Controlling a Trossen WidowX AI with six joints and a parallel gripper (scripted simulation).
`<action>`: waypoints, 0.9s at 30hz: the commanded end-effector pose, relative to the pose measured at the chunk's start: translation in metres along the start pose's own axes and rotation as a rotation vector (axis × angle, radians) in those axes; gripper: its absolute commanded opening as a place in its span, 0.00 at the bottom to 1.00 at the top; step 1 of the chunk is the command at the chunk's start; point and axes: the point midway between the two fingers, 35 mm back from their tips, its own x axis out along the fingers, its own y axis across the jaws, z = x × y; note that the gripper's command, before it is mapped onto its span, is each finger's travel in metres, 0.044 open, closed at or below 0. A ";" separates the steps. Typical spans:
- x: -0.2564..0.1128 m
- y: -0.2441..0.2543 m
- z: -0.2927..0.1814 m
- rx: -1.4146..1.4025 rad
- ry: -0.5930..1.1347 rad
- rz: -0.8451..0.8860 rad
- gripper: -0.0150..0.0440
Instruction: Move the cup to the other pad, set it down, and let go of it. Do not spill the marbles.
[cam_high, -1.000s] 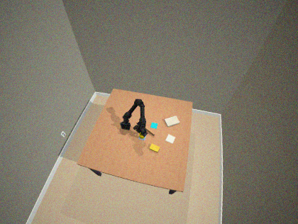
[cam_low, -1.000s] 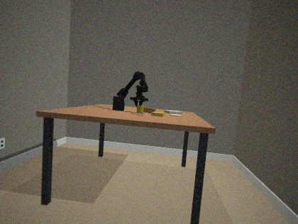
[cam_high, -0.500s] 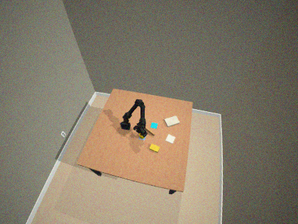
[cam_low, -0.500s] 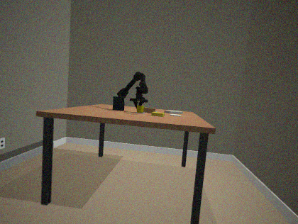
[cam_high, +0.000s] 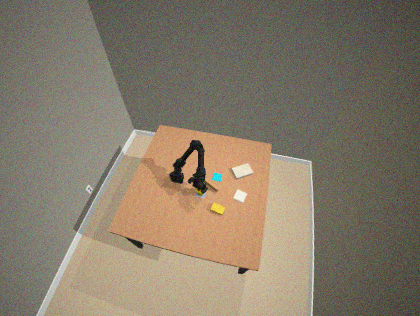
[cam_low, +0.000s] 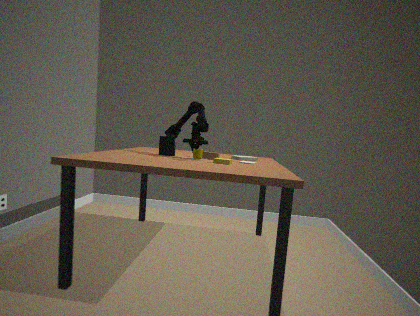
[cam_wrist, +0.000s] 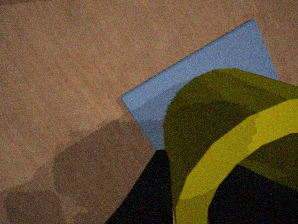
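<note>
The yellow cup (cam_high: 199, 191) (cam_low: 198, 154) (cam_wrist: 232, 159) stands on the blue pad (cam_high: 201, 196) (cam_wrist: 200, 55). My gripper (cam_high: 201, 189) (cam_low: 195, 149) (cam_wrist: 178, 157) points down at the cup and is shut on its wall, one finger outside and the other inside the rim. The inside of the cup is largely hidden in the wrist view, and no marbles show. A cyan pad (cam_high: 217, 177) lies flat on the table, away from the cup. A white square (cam_high: 240, 195) (cam_low: 247, 162) also lies flat, farther to the right.
A brown bar (cam_high: 212, 186) (cam_low: 212, 155) lies close beside the cup. A yellow block (cam_high: 217, 208) (cam_low: 222, 161) lies to the cup's right and nearer the front edge. A flat off-white box (cam_high: 242, 170) (cam_low: 245, 158) lies beyond the cyan pad.
</note>
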 end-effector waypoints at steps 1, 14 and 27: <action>-0.002 0.000 0.000 0.000 0.000 0.000 0.25; -0.047 -0.003 -0.001 0.006 0.001 0.000 0.25; -0.074 0.000 -0.001 0.017 -0.007 0.002 0.25</action>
